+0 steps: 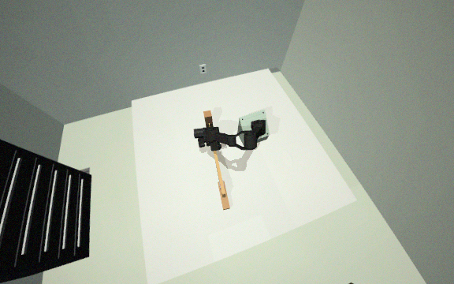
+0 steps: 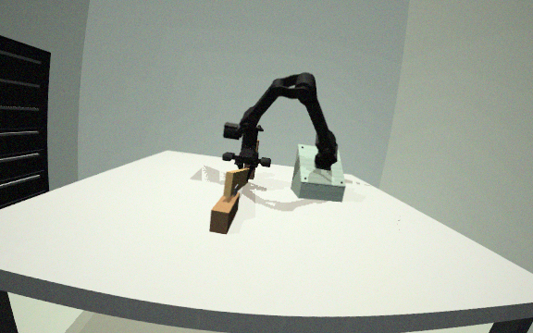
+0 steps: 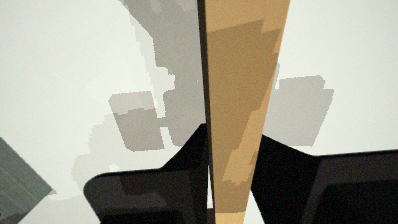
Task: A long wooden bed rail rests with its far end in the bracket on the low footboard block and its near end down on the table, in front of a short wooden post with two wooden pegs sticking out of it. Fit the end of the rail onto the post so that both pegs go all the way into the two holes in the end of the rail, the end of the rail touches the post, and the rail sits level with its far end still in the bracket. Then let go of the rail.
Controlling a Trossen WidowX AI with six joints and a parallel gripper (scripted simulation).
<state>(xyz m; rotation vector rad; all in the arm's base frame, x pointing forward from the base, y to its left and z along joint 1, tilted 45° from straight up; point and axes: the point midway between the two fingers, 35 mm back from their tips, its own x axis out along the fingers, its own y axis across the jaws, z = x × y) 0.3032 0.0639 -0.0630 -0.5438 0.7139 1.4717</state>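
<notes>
Black arm (image 2: 290,99) arched over white table (image 2: 340,259), hand (image 2: 247,170) gripping wooden rail (image 2: 235,183), footboard block (image 2: 224,215) nearest

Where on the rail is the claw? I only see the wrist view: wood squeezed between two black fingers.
Observer: In the top view, the claw grips the rail close to the post, far from the other end.
Operator: Is the other end okay?
Observer: In the exterior view, it sits in the upright bracket on the footboard block.

Tan rail (image 3: 240,100), black gripper (image 3: 232,165), white table (image 2: 340,250).
</notes>
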